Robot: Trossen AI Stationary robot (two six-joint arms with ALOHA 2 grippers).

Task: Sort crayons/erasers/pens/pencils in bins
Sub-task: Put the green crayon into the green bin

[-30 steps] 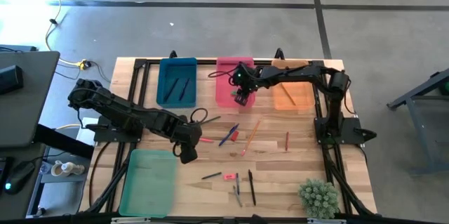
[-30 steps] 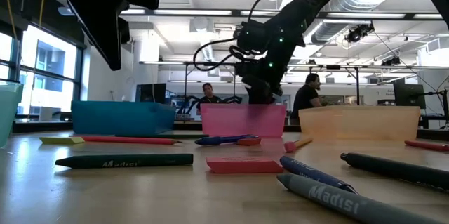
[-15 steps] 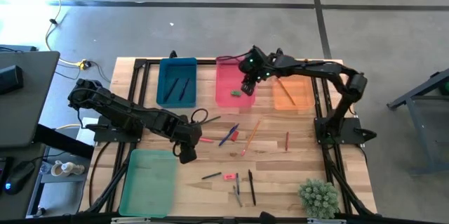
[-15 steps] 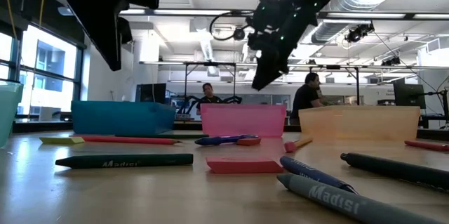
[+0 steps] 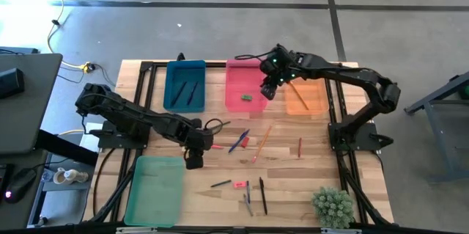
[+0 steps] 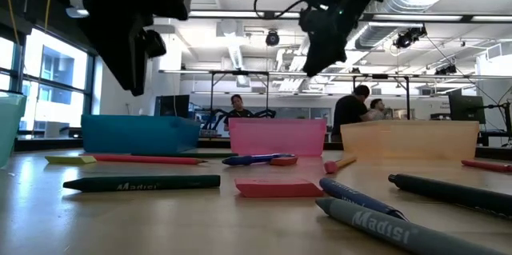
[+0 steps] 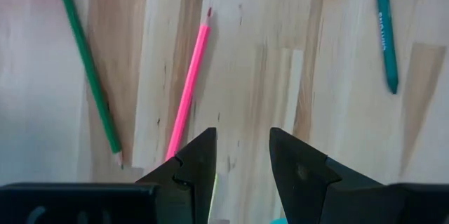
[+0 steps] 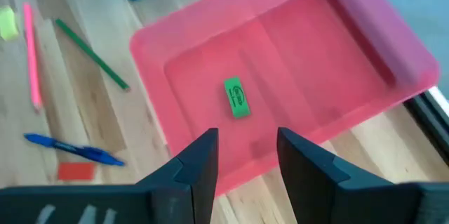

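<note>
**Q:** Where were you in the sort?

**A:** I had the left gripper low over the thin pink pencil, fingers parted, empty. Next, I reckoned: straddle and pinch it. Farther off, my right gripper hung open above the shallow pink plastic bin, small green eraser lying inside.

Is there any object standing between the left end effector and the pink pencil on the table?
No. The left end effector hangs open above the pink pencil, with only bare table between them.
</note>
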